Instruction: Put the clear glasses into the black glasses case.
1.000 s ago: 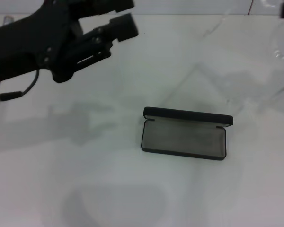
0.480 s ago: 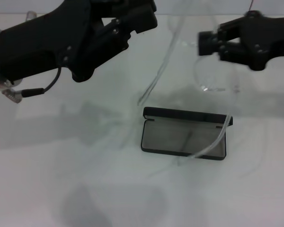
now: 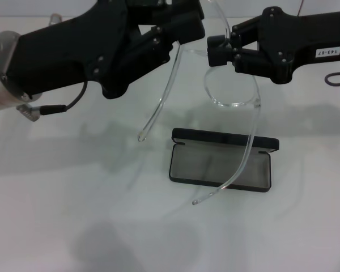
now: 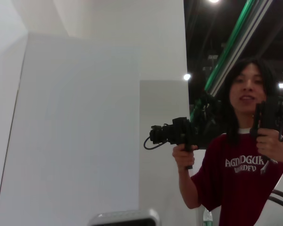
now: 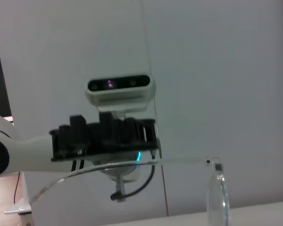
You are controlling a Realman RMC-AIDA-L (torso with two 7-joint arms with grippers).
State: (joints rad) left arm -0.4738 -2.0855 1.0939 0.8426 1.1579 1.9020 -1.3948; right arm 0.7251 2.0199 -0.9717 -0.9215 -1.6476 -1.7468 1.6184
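Note:
The clear glasses (image 3: 232, 93) hang in the air above the table, between my two grippers. My right gripper (image 3: 216, 50) comes in from the upper right and is shut on the frame beside one lens. My left gripper (image 3: 184, 25) reaches in from the upper left and sits right at the other end of the frame. One temple (image 3: 158, 102) curves down to the left. The other temple (image 3: 246, 153) hangs in front of the black glasses case (image 3: 218, 164), which lies open on the table with its grey lining up. The right wrist view shows a temple (image 5: 108, 165) and the left gripper (image 5: 106, 136) behind it.
The white table (image 3: 73, 215) stretches around the case on all sides. In the left wrist view a person (image 4: 240, 160) in a dark red shirt stands holding black hand-held devices before a white wall.
The right gripper has carried the glasses in from the right edge to above the case. The left arm has swung right and closer to the frame. The case has not moved.

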